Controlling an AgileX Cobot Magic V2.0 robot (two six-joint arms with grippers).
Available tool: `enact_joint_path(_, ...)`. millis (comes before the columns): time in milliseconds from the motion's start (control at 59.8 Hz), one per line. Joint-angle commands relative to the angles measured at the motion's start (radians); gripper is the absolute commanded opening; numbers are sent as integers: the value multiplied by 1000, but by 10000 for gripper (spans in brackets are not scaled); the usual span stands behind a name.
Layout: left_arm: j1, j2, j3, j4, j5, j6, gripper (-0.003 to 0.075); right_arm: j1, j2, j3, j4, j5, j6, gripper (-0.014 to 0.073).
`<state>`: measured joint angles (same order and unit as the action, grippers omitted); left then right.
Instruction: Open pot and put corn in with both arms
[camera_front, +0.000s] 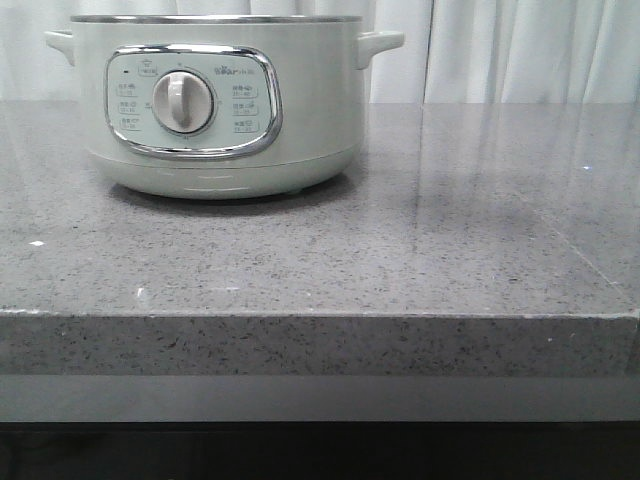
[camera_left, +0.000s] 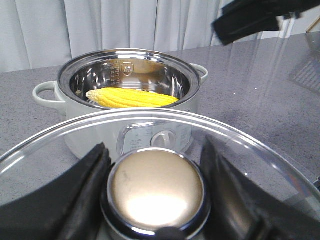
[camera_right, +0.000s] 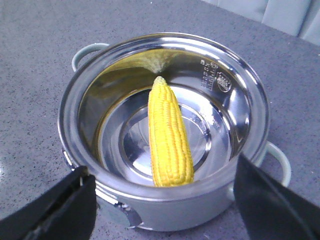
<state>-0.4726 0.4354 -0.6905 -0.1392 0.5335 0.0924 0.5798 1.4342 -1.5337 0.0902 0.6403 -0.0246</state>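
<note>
The pale green-white pot (camera_front: 215, 100) stands uncovered at the back left of the counter. Neither arm shows in the front view. The yellow corn (camera_right: 167, 135) is dropping toward the shiny metal floor inside the pot (camera_right: 250, 95), still just below the rim, its pale tip toward the far wall. My right gripper (camera_right: 161, 170) hangs open above the pot's near rim, nothing between its fingers. My left gripper (camera_left: 155, 170) is shut on the round metal knob (camera_left: 156, 187) of the glass lid (camera_left: 240, 145), held off the pot (camera_left: 80, 125) on its dial side. The corn (camera_left: 132, 97) shows there too.
The grey speckled counter (camera_front: 450, 250) stretches to the right of the pot, with its front edge (camera_front: 320, 318) close to the camera. White curtains (camera_front: 520, 50) hang behind. A black part of the right arm (camera_left: 250, 20) shows above the pot's right side in the left wrist view.
</note>
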Motion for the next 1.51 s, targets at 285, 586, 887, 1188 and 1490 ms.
enact_joint_path(285, -6, 1, -38, -17, -158, -6, 219, 3, -420, 391, 6, -261, 3, 582)
enact_joint_path(586, -6, 1, -38, -17, -158, -6, 219, 3, -659, 662, 6, -314, 3, 582)
enact_joint_path(887, -6, 1, -38, -17, -158, -6, 219, 3, -761, 731, 6, -329, 3, 582)
enact_joint_path(1188, -6, 1, -38, -17, -158, -6, 219, 3, -761, 731, 6, -327, 3, 582)
enact_joint_path(1490, -6, 1, -38, -17, -158, -6, 219, 3, -761, 731, 6, -327, 3, 582)
